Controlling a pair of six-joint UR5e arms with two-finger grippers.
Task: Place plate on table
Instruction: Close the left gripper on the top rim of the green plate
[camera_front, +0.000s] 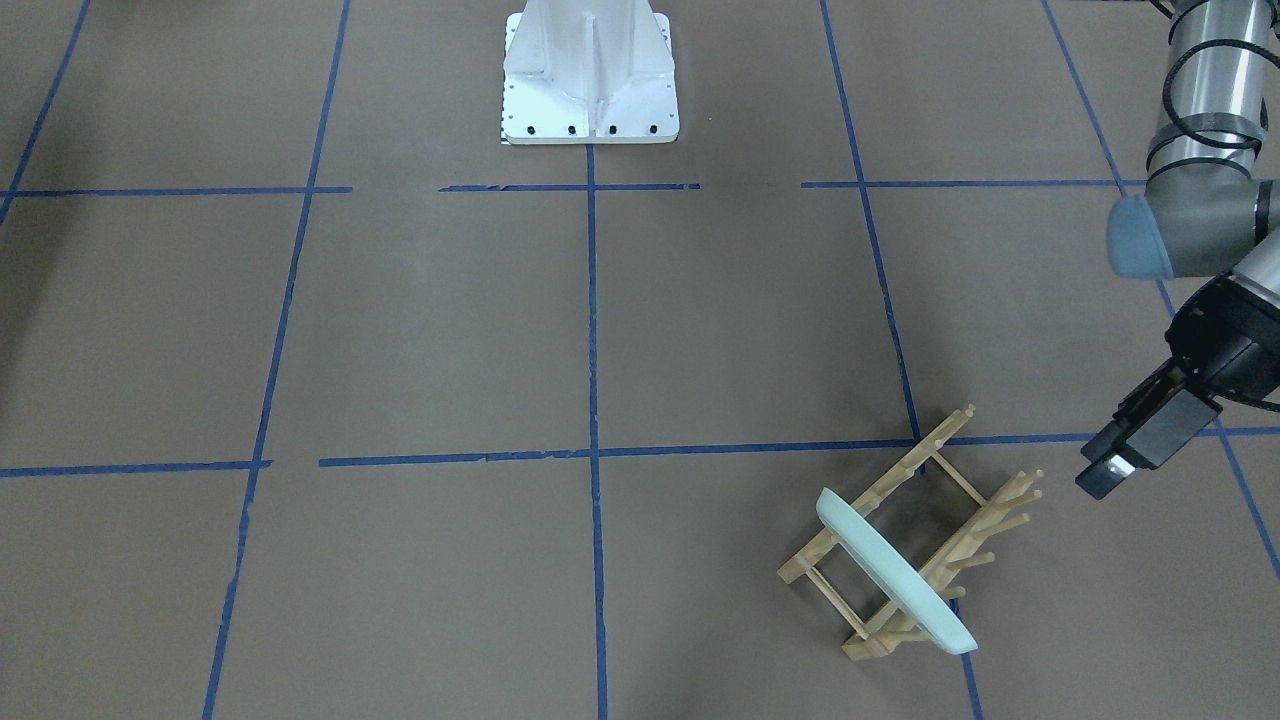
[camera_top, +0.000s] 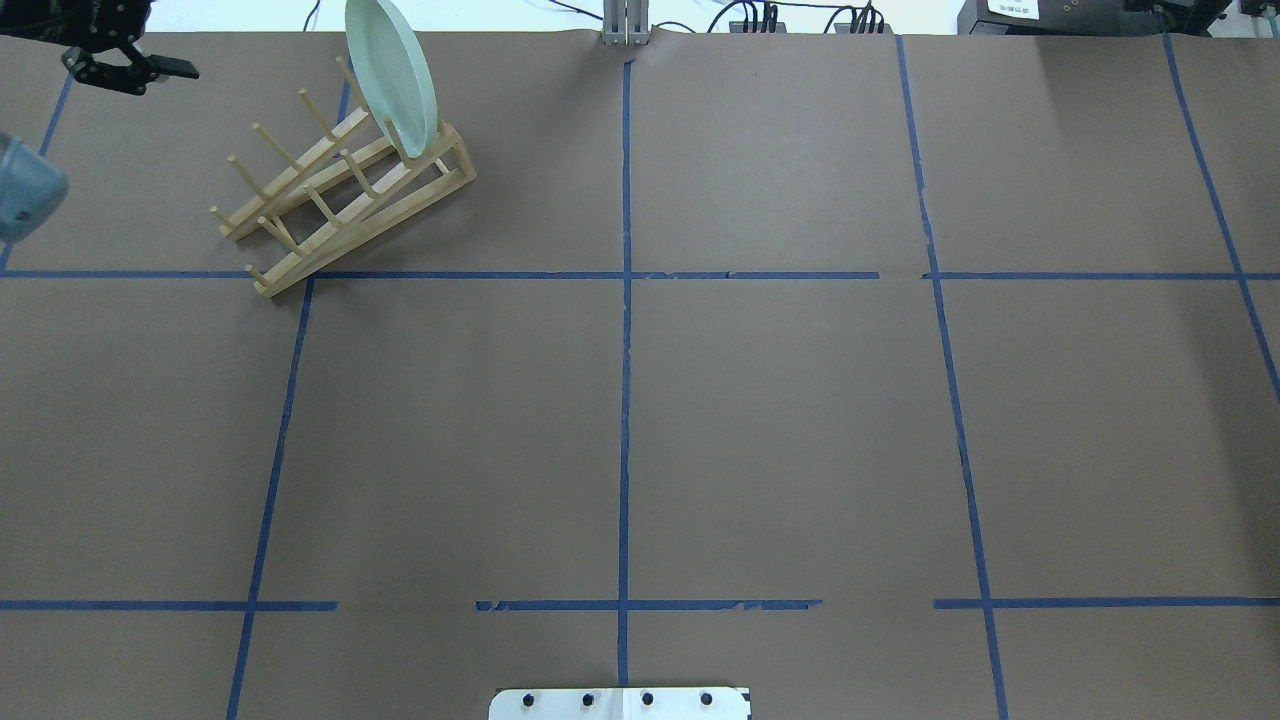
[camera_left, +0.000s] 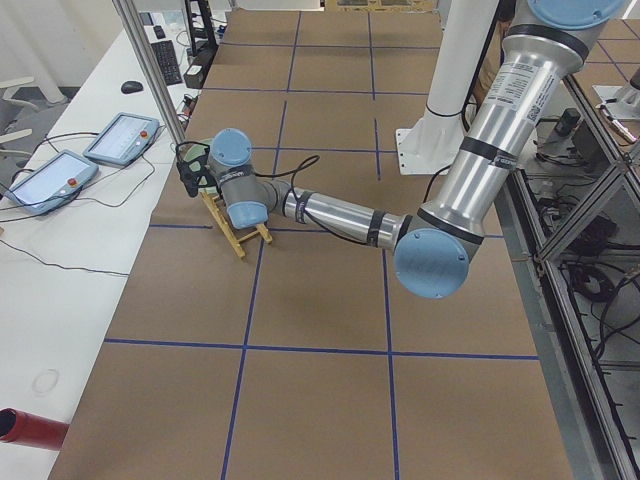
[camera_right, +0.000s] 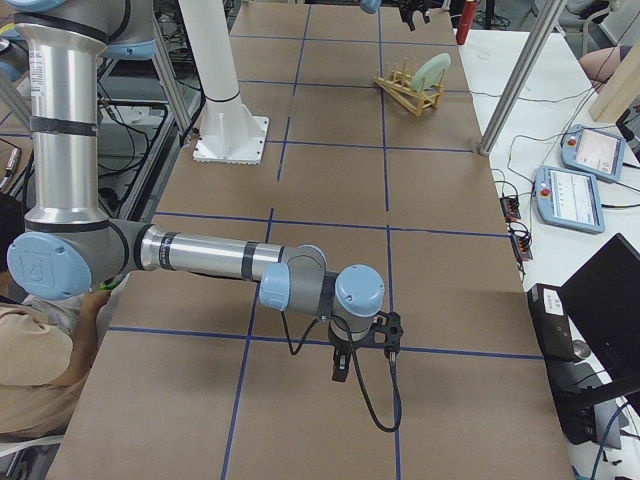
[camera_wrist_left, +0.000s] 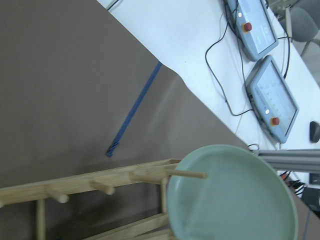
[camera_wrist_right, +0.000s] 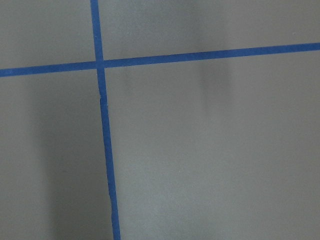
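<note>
The pale mint-green plate (camera_front: 893, 571) stands on edge in the end slot of the light wooden peg rack (camera_front: 945, 500). It also shows in the overhead view (camera_top: 392, 78), the left wrist view (camera_wrist_left: 235, 197) and the right side view (camera_right: 432, 69). My left gripper (camera_front: 1105, 472) hovers empty beside the rack's free end, apart from the plate; in the overhead view (camera_top: 160, 78) its fingers look spread open. My right gripper (camera_right: 362, 350) hangs low over the brown table (camera_top: 780, 420), far from the plate; it is open.
The white robot base (camera_front: 590, 75) stands at the table's middle edge. Two teach pendants (camera_wrist_left: 262, 65) and cables lie on the white bench past the table's far edge. A metal post (camera_right: 520, 80) rises near the rack. Blue tape lines (camera_wrist_right: 105, 125) cross the paper.
</note>
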